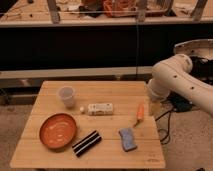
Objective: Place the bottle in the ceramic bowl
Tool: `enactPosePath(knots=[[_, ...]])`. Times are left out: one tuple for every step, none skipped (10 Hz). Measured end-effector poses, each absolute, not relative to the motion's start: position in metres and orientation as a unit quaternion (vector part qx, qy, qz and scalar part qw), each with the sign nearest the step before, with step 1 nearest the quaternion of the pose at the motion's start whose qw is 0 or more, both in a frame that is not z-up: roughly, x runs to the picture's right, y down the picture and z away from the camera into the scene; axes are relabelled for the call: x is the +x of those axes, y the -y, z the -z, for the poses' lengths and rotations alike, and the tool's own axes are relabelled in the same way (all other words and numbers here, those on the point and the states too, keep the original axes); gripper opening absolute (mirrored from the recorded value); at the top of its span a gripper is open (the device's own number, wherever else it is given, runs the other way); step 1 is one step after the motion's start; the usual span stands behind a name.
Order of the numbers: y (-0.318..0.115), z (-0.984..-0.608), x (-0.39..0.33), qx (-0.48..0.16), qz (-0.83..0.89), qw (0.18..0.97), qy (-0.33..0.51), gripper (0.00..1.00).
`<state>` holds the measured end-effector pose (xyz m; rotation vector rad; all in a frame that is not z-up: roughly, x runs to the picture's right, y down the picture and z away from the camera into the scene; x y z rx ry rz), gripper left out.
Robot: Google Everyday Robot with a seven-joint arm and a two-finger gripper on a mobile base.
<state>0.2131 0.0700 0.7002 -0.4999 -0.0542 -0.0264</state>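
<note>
At the near edge of the pale wooden surface [50, 159] lay a flat black block with pale stripes [86, 143], and at its 3 o'clock a small blue sponge [128, 138]. The wide, shallow orange-brown ceramic bowl [58, 131] sat toward the near left corner with nothing in it.

Further in, near the middle of the surface, the small white plastic bottle [100, 109] lay on its side, well apart from the bowl, which was at about 7 o'clock from it. Its long axis ran across the view from 3 to 9 o'clock, with the round white cap at the 9 o'clock end. A slim orange tool [140, 113] lay at the bottle's 3 o'clock, between it and the robot.

Beyond the bottle, at its 9 to 10 o'clock, stood a translucent plastic cup [66, 96].

The gripper [156, 110] hung from the white arm [175, 80] by the right edge of the surface, open and holding nothing. The bottle lay at its 9 o'clock, so the reach probably had to go leftward over the orange tool, with the fingers set across the bottle's narrow width.
</note>
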Motion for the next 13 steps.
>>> enactPosePath(knots=[[-0.068,-0.704,0.199,-0.248,0.021,0.968,0.036,0.80],[-0.066,-0.707,0.185,-0.249,0.025,0.967,0.043,0.80],[-0.063,-0.710,0.171,-0.249,0.030,0.967,0.052,0.80],[-0.060,-0.714,0.166,-0.246,0.034,0.967,0.056,0.80],[-0.058,-0.717,0.161,-0.245,0.037,0.967,0.061,0.80],[-0.057,-0.721,0.151,-0.245,0.043,0.966,0.065,0.80],[-0.058,-0.727,0.134,-0.248,0.047,0.965,0.071,0.80],[-0.059,-0.733,0.117,-0.250,0.053,0.964,0.077,0.80],[-0.057,-0.737,0.111,-0.250,0.057,0.963,0.080,0.80],[-0.056,-0.739,0.107,-0.249,0.060,0.963,0.085,0.80],[-0.056,-0.745,0.106,-0.250,0.060,0.962,0.089,0.80],[-0.057,-0.751,0.102,-0.250,0.062,0.962,0.091,0.80],[-0.060,-0.758,0.093,-0.251,0.064,0.961,0.096,0.80]])
